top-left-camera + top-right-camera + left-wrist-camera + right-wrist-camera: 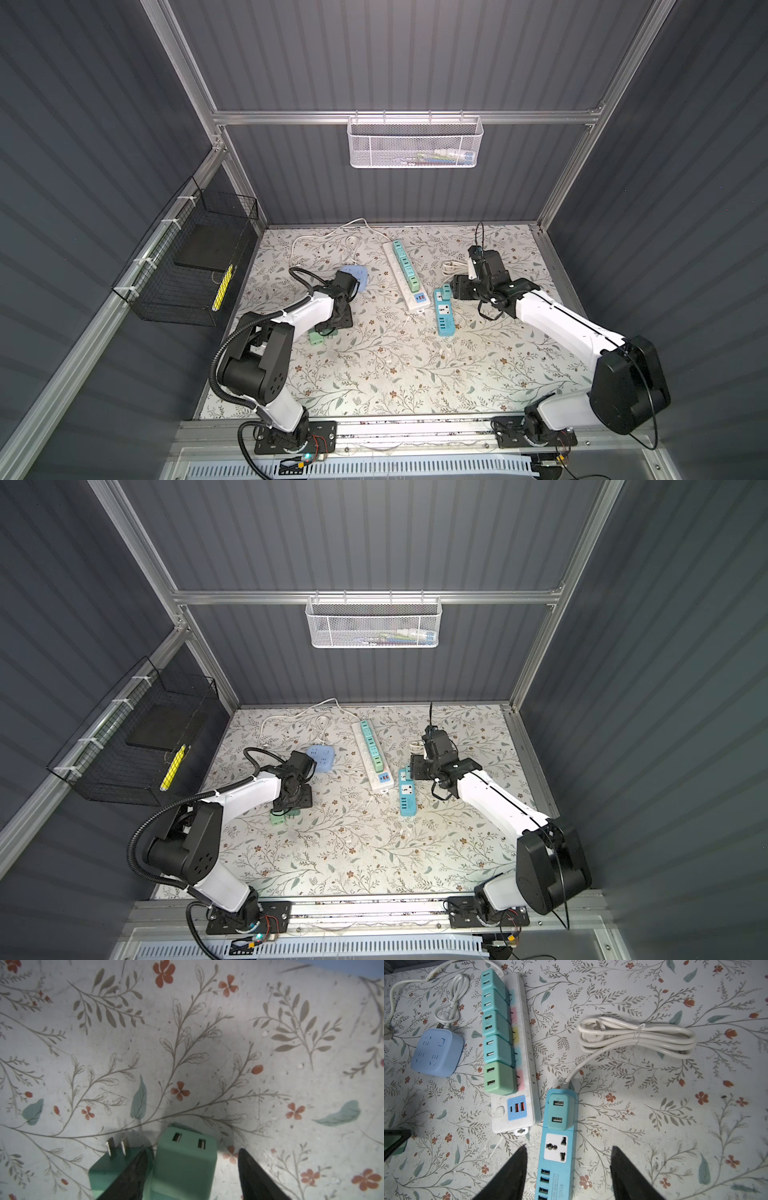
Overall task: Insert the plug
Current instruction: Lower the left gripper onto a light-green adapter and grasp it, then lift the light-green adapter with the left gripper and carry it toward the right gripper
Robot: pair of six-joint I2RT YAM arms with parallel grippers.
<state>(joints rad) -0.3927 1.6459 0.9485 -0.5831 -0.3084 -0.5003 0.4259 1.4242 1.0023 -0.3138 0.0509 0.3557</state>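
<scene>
Left gripper [193,1150] straddles a green plug [185,1165], jaws unclamped, one finger [255,1178] clear of it; the plug lies well left of the white strip [528,1043]. Right gripper [569,1147] hangs spread above the blue strip [566,1184], just right of the white strip.

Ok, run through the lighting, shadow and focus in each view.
Left wrist view: a soft dark shadow lies on the floral mat past the green charger, and the claw fingers are dark and soft. Right wrist view: the white power strip is sharp, with shade on the mat beside the blue cube socket. Both top views: the mat is bright, the walls dim.
</scene>
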